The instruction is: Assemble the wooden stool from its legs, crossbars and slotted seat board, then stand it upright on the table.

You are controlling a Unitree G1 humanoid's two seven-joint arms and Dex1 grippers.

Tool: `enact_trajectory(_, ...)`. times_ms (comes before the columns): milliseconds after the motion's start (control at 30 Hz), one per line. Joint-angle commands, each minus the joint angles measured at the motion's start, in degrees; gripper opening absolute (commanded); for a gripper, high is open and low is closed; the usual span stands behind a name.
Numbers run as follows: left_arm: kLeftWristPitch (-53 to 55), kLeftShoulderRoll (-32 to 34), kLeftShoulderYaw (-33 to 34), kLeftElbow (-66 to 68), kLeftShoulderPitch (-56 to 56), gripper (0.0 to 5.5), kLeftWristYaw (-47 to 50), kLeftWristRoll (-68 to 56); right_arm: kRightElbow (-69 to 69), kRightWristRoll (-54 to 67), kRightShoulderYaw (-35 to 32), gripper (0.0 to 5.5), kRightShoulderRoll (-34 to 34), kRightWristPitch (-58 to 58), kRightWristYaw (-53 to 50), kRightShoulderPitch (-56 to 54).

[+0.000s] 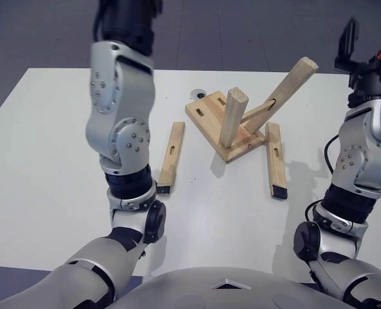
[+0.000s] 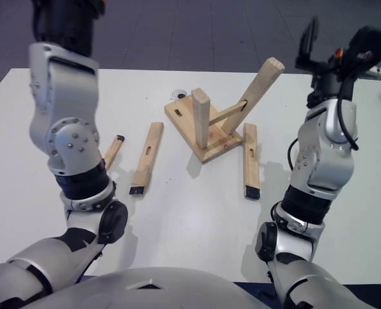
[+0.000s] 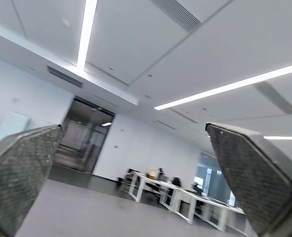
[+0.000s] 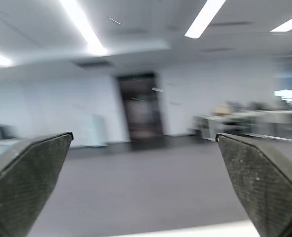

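At desk (image 1: 49,161) centre, seat board (image 1: 206,111) lies flat w/ upright leg (image 1: 233,116) & tilted leg (image 1: 287,87) slotted in; loose legs (image 1: 172,156) either side. I see left gripper (image 3: 134,127) & right gripper (image 4: 144,135) raised, fingers spread, empty.

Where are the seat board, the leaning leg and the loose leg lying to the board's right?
seat board (image 1: 208,119), left eye view, bare face near its left corner.
leaning leg (image 1: 288,89), left eye view, mid-length.
loose leg (image 1: 276,162), left eye view, mid-length.
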Motion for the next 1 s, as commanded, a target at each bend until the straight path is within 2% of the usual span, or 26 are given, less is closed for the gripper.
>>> enact_trajectory(33,1.3,5.1,6.3,0.3,5.1,5.38,1.7,0.7,-10.9,12.8,7.6,5.40,-7.5,7.9,14.4,2.6)
enact_trajectory(167,0.7,4.4,4.2,0.5,6.7,5.38,2.1,1.2,-12.1,2.6,23.9,5.40,-14.1,6.1,21.5,6.9)
enact_trajectory(300,0.4,2.8,1.2,1.9,6.4,5.38,2.2,2.2,-6.1,-9.9,31.5,5.40,-14.9,2.8,18.2,6.9)
enact_trajectory(533,0.9,2.3,-0.9,2.5,8.9,5.38,3.0,4.3,5.2,-17.1,24.1,5.40,-20.5,-4.0,19.5,0.5)
enact_trajectory(733,1.9,3.0,-1.5,2.6,10.1,5.38,3.8,6.3,7.3,-18.3,22.5,5.40,-18.6,-7.6,18.6,-1.8)
enact_trajectory(800,2.1,2.7,-1.8,2.5,9.9,5.38,4.0,6.8,4.6,-15.7,21.9,5.40,-16.6,-7.1,18.7,-1.1)
enact_trajectory(900,2.3,2.6,-1.8,1.2,9.6,5.38,4.3,7.1,-4.0,-2.1,19.5,5.40,-10.2,0.0,18.1,-1.9)
enact_trajectory(1000,2.5,2.4,-0.8,0.1,9.1,5.38,5.0,6.6,-6.1,5.3,22.4,5.40,-1.4,7.8,11.4,-3.6)
